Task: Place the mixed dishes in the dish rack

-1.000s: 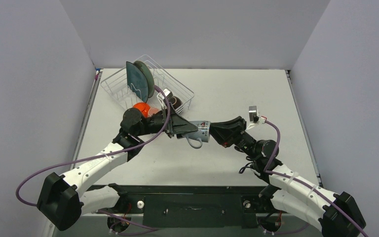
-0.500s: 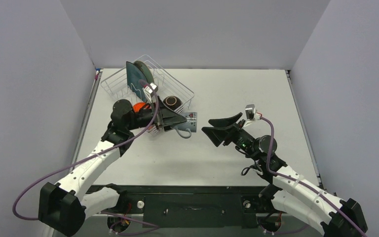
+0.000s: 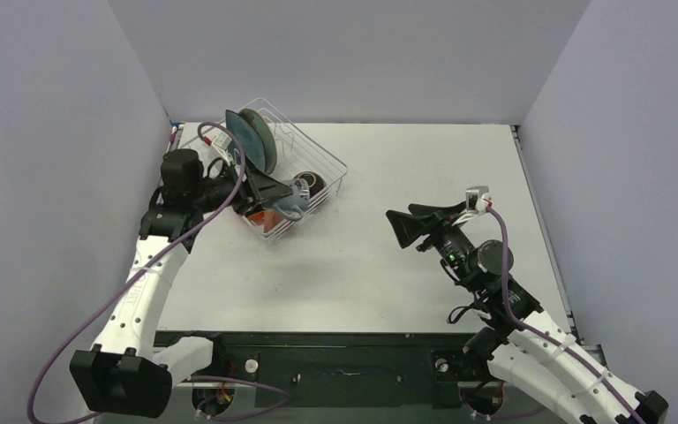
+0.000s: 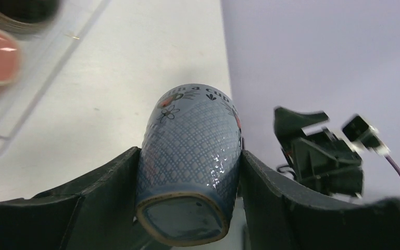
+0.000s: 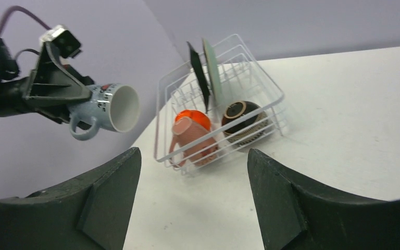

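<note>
My left gripper [image 3: 284, 196] is shut on the grey-blue mug [image 3: 297, 197] and holds it on its side in the air over the near right part of the dish rack [image 3: 332, 160]. In the left wrist view the fingers [image 4: 109, 177] clamp the mug's body [image 4: 192, 151]. The rack holds the dark-teal plate [image 3: 242, 141] and the pale-teal plate [image 3: 263, 137] on edge, the brown bowl [image 3: 314, 183] and the orange-red bowl [image 3: 265, 217]. The pink mug [image 5: 195, 139] lies in the rack's near corner. My right gripper [image 3: 403, 227] is open and empty, above the table right of the rack.
The rack stands at the back left of the white table [image 3: 424, 168], near the left wall. In the right wrist view the rack [image 5: 271, 88], the held mug [image 5: 112, 109] and the left gripper [image 5: 57, 88] lie ahead of my open right fingers [image 5: 109, 182].
My left arm has carried the grey-blue mug from mid-table back and left to above the rack. My right gripper has parted from the mug and drawn back to the right, open.
</note>
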`<action>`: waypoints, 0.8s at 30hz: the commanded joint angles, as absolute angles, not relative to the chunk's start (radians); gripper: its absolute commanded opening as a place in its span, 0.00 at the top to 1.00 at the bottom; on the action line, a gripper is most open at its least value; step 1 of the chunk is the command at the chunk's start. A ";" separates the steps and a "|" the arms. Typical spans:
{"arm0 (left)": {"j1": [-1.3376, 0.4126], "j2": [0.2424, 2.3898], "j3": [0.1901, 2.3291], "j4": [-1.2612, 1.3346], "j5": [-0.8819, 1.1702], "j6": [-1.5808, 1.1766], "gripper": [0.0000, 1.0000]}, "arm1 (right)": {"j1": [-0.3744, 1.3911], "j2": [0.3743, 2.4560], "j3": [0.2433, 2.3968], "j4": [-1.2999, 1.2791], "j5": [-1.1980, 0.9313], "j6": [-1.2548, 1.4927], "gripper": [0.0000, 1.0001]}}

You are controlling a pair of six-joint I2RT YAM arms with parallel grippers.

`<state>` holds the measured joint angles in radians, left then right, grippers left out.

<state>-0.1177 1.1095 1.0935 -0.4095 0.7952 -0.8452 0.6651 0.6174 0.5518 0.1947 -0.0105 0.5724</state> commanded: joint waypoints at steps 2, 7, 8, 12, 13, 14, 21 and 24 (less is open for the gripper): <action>-0.039 1.164 1.263 -0.697 0.485 -0.612 1.00 | 0.654 0.576 0.584 0.041 0.094 0.510 0.30; 0.037 1.216 1.329 -0.753 0.242 -0.637 1.00 | 0.654 0.552 0.598 -0.044 0.128 0.484 0.30; 0.062 1.229 1.331 -0.752 0.224 -0.660 1.00 | 0.654 0.551 0.604 -0.059 0.134 0.477 0.30; 0.125 1.273 1.334 -0.722 0.121 -0.747 1.00 | 0.650 0.575 0.646 -0.110 0.147 0.450 0.30; 0.134 1.285 1.338 -0.717 0.097 -0.764 1.00 | 0.650 0.590 0.656 -0.122 0.153 0.446 0.30; 0.147 1.308 1.349 -0.711 0.085 -0.799 1.00 | 0.648 0.607 0.675 -0.144 0.157 0.437 0.30; 0.164 1.493 1.465 -0.676 -0.020 -0.907 1.00 | 0.630 0.665 0.741 -0.195 0.161 0.465 0.30; 0.166 1.568 1.549 -0.671 -0.054 -0.943 1.00 | 0.621 0.674 0.748 -0.204 0.157 0.481 0.30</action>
